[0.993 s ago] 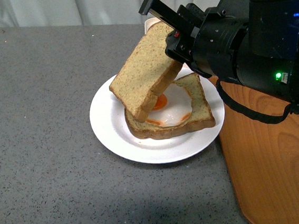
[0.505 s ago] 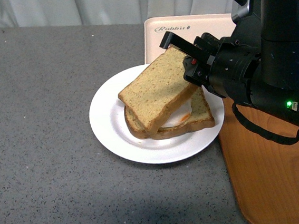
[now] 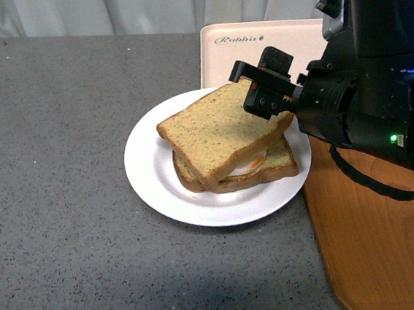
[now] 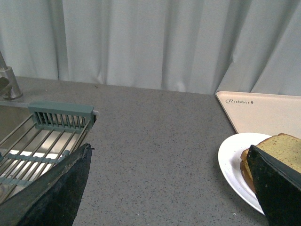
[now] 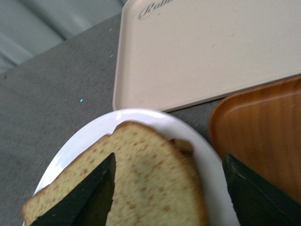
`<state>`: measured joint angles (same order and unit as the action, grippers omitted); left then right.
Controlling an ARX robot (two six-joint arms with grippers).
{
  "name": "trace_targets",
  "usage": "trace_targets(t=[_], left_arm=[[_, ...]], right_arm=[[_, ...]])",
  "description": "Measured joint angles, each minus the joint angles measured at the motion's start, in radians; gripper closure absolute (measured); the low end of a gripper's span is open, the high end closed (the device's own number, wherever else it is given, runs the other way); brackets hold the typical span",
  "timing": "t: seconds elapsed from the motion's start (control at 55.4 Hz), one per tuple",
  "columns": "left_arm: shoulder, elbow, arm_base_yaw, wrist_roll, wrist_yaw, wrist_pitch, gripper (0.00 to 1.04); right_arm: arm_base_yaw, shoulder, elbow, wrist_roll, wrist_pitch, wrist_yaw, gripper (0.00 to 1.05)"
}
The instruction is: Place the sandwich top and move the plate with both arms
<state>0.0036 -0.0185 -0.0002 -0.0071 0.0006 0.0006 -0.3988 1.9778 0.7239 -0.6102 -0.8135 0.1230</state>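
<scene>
Sandwich top (image 3: pixel 216 132) leans on egg slice (image 3: pixel 267 167) on plate (image 3: pixel 150 176); right gripper (image 5: pixel 169 157) and left gripper (image 4: pixel 168 149) stand spread apart, holding nothing

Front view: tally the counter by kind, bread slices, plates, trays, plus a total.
Bread slices: 2, the sandwich top and the lower slice
Plates: 1, the plate
Trays: 2, the cream tray and the wood tray
Total: 5

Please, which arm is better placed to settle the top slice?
Right: the right gripper has its jaws at the sandwich top on the plate; the left gripper hangs by the sink rack.
</scene>
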Motion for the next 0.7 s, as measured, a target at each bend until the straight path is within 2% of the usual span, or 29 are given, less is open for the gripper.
trace_targets(t=[0.144,0.199,0.235,0.307,0.343,0.415,0.487,0.56,0.704], left_arm=[[0.000,0.000,0.000,0.000,0.000,0.000,0.06],[0.000,0.000,0.000,0.000,0.000,0.000,0.06],[0.000,0.000,0.000,0.000,0.000,0.000,0.06],[0.000,0.000,0.000,0.000,0.000,0.000,0.06],[0.000,0.000,0.000,0.000,0.000,0.000,0.06],[0.000,0.000,0.000,0.000,0.000,0.000,0.06],[0.000,0.000,0.000,0.000,0.000,0.000,0.06],[0.000,0.000,0.000,0.000,0.000,0.000,0.06],[0.000,0.000,0.000,0.000,0.000,0.000,0.06]], right_arm=[[0.085,-0.048,-0.014,0.027,0.014,-0.001,0.08],[0.112,-0.067,-0.024,0.034,0.019,-0.013,0.07],[0.132,-0.072,-0.039,0.056,-0.007,-0.004,0.10],[0.176,-0.069,-0.116,0.192,-0.245,0.049,0.20],[0.213,-0.084,-0.183,0.297,-0.383,0.027,0.27],[0.283,-0.153,-0.283,0.441,-0.499,-0.042,0.38],[0.356,-0.267,-0.369,0.515,-0.510,-0.108,0.49],[0.394,-0.377,-0.443,0.548,-0.485,-0.101,0.59],[0.401,-0.700,-0.599,0.588,-0.242,-0.121,0.82]])
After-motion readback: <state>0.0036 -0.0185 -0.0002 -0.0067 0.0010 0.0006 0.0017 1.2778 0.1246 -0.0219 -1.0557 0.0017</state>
